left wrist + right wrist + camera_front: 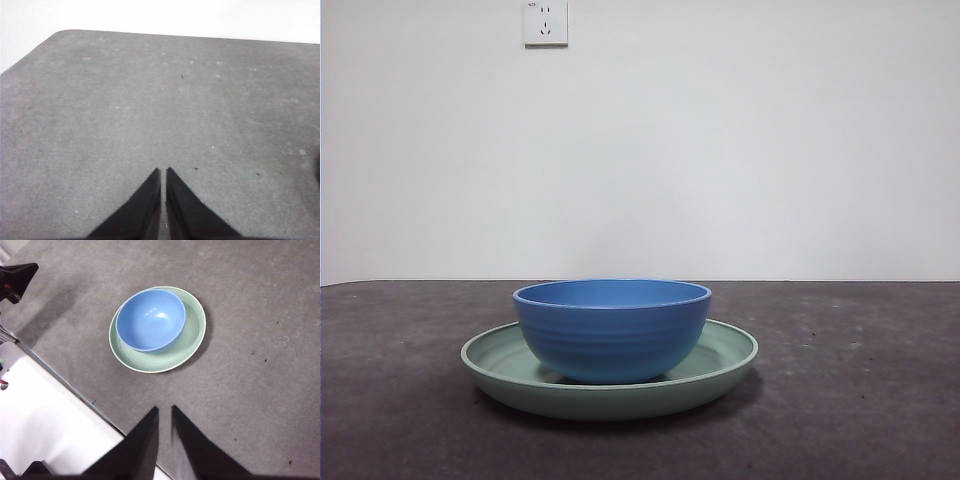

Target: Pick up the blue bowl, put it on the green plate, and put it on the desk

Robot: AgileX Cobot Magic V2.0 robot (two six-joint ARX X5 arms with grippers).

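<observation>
The blue bowl (611, 330) stands upright inside the green plate (725, 355) on the desk (860, 400), a little off the plate's centre. From high above, the right wrist view looks down on the bowl (150, 319) and the plate (190, 337). My right gripper (164, 408) hangs well clear of them, jaws shut and holding nothing. My left gripper (163, 170) is shut over bare desk (150, 100), away from both dishes. Neither arm shows in the front view.
A white wall with a socket (546, 22) rises behind the desk. The desk's edge (65, 385) runs near the plate in the right wrist view, white floor beyond it. A dark piece of the other arm (17, 277) shows there too.
</observation>
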